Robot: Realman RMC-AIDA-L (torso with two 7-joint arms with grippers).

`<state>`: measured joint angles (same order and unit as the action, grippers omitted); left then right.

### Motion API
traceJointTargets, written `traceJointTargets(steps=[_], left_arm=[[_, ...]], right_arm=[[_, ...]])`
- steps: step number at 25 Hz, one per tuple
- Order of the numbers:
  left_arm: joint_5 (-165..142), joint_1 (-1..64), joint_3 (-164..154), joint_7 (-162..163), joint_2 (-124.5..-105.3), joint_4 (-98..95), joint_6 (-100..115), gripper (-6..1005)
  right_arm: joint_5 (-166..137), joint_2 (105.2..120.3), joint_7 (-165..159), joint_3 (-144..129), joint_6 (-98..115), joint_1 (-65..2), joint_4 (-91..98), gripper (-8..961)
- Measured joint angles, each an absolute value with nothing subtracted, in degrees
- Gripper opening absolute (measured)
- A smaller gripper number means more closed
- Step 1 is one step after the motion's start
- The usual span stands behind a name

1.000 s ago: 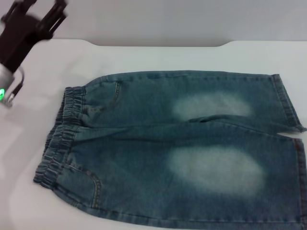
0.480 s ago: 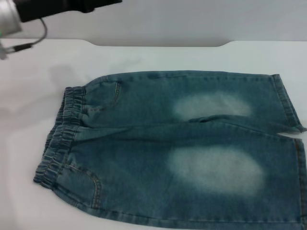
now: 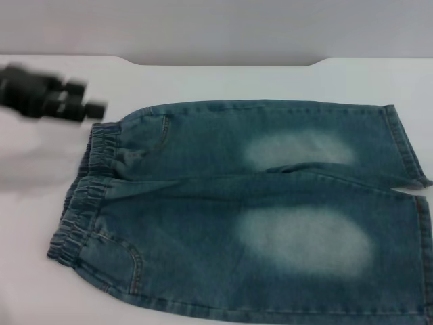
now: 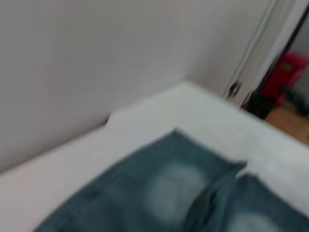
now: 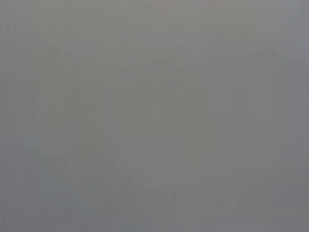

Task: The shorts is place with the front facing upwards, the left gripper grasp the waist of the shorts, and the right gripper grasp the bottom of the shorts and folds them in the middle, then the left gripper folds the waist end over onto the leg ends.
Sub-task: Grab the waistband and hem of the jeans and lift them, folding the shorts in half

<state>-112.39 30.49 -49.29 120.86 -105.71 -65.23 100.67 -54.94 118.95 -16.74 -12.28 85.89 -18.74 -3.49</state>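
The blue denim shorts [image 3: 257,210] lie flat on the white table [image 3: 34,284], front up, with a pale faded patch on each leg. The elastic waist [image 3: 84,196] is at the left. The bottom of the shorts [image 3: 406,145], both cuffed leg ends, is at the right edge of the head view. My left gripper [image 3: 95,110] is a dark blur high over the table, just left of the far corner of the waist, pointing toward it. The left wrist view looks along the shorts [image 4: 164,193] toward the hems. My right gripper is out of view; its wrist view shows only flat grey.
A grey wall [image 3: 216,27] runs behind the table's far edge, which has a raised notch. In the left wrist view a red object [image 4: 285,72] stands beyond the table's far corner, off the work surface. Bare table surrounds the shorts on the left and far sides.
The left gripper swung from the top left corner of the head view toward the waist, still high above the table. The shorts have not moved.
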Motion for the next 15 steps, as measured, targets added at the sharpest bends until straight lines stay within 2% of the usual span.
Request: traceJointTargets(steps=[3,10,15], left_arm=[[-115.7,27.2,-46.9,120.7,-106.37,-64.5,101.2,799],[-117.8,20.9,-44.3,120.1,-106.56,-62.3,102.2,798],[-120.1,19.6,-44.1,118.3,-107.01,-59.2,101.5,798]], right_arm=[[-54.8,118.94,-16.8,-12.2,86.1,-18.6,-3.3,537],[-54.6,118.88,-16.8,-12.0,87.3,-18.8,-3.2,536],[-54.6,118.9,-16.8,-12.0,87.7,-19.1,-3.2,536]])
